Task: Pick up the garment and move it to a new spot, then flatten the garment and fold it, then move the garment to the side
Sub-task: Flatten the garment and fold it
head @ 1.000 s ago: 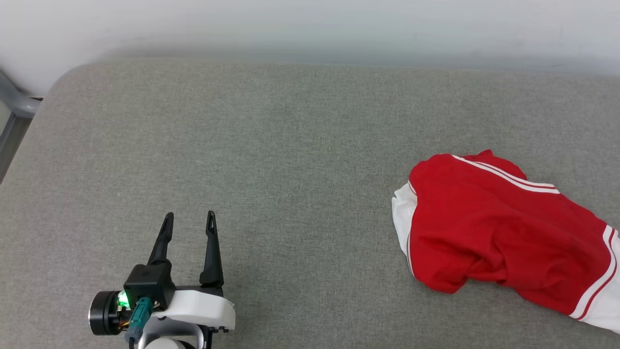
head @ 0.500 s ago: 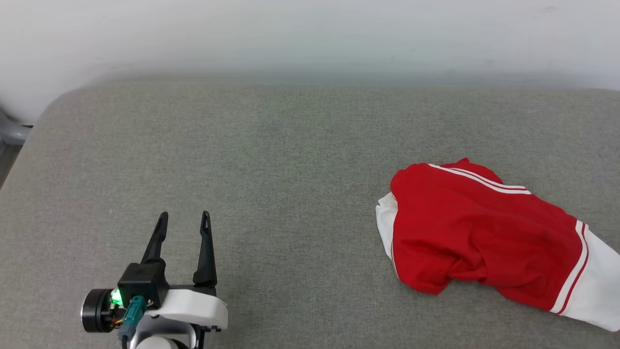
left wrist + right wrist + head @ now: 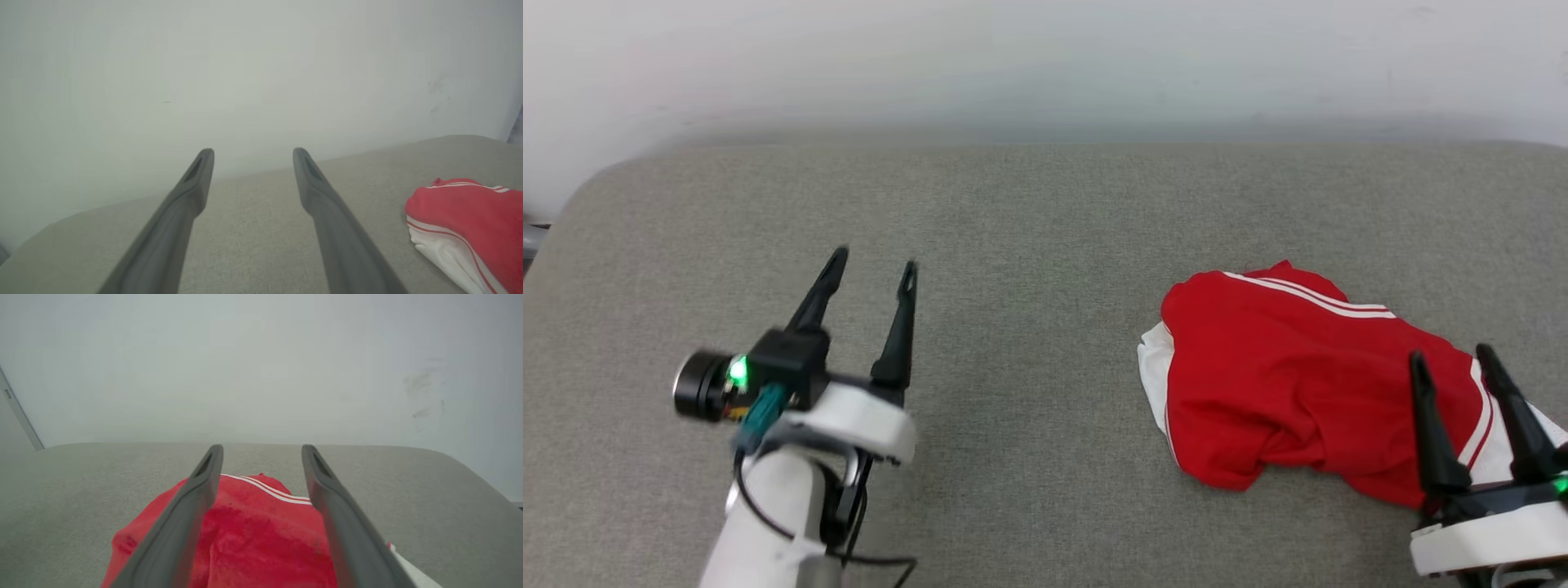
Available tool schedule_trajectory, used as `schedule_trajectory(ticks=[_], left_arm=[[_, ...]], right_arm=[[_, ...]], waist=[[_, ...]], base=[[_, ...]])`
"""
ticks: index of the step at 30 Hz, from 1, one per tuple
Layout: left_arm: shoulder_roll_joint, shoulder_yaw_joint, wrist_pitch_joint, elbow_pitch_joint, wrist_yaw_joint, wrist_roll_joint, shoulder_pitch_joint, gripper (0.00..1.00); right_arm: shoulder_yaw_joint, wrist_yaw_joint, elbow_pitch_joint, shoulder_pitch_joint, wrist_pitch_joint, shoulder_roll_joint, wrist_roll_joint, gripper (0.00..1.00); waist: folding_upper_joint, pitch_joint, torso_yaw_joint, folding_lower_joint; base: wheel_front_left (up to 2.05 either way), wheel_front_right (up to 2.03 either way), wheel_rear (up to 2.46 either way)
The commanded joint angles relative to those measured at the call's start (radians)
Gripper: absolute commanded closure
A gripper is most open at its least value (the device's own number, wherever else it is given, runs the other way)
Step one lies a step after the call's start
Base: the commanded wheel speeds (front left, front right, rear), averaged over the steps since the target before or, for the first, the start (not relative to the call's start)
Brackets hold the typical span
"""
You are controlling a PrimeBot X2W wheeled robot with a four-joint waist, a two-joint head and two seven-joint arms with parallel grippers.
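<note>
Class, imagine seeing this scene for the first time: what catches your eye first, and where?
The crumpled red garment with white sleeves stands out, lying on the right of the grey cushioned surface. The right gripper hangs open over its near right part, and the left gripper is open above a bare stretch on the left.
</note>
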Motion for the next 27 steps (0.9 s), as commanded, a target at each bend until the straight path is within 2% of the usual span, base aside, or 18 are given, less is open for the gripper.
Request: schedule_trajectory(ticks=[1, 7, 17, 21, 22, 27], left_arm=[[0.011, -0.017, 0.007, 0.014, -0.008, 0.003, -0.041, 0.0], [0.061, -0.161, 0.133, 0.086, -0.026, -0.063, -0.236, 0.0], [0.193, -0.554, 0.43, 0.151, -0.026, -0.338, -0.522, 0.0], [0.226, -0.702, 0.575, 0.179, -0.026, -0.438, -0.61, 0.0], [0.241, -0.797, 0.67, 0.194, -0.026, -0.506, -0.664, 0.0], [0.255, -0.917, 0.774, 0.198, -0.026, -0.591, -0.724, 0.0]], right_arm=[[0.006, -0.001, -0.012, 0.014, 0.004, 0.012, -0.005, 0.0], [0.037, -0.001, -0.031, 0.012, 0.012, 0.024, -0.019, 0.0], [0.058, -0.001, -0.016, -0.039, 0.002, 0.009, -0.022, 0.0], [0.067, -0.001, -0.006, -0.058, -0.002, 0.007, -0.022, 0.0], [0.071, -0.001, 0.001, -0.073, -0.004, 0.005, -0.025, 0.0], [0.078, -0.001, 0.009, -0.094, -0.006, 0.001, -0.023, 0.0]], waist=[[-0.0001, 0.006, -0.007, 0.0], [-0.0001, 0.034, -0.036, 0.0], [-0.0001, 0.097, -0.107, 0.0], [-0.0001, 0.124, -0.137, 0.0], [-0.0001, 0.146, -0.159, 0.0], [-0.0001, 0.177, -0.183, 0.0]], base=[[0.0, 0.0, 0.0], [0.0, 0.0, 0.0], [0.0, 0.0, 0.0], [0.0, 0.0, 0.0], [0.0, 0.0, 0.0], [0.0, 0.0, 0.0]])
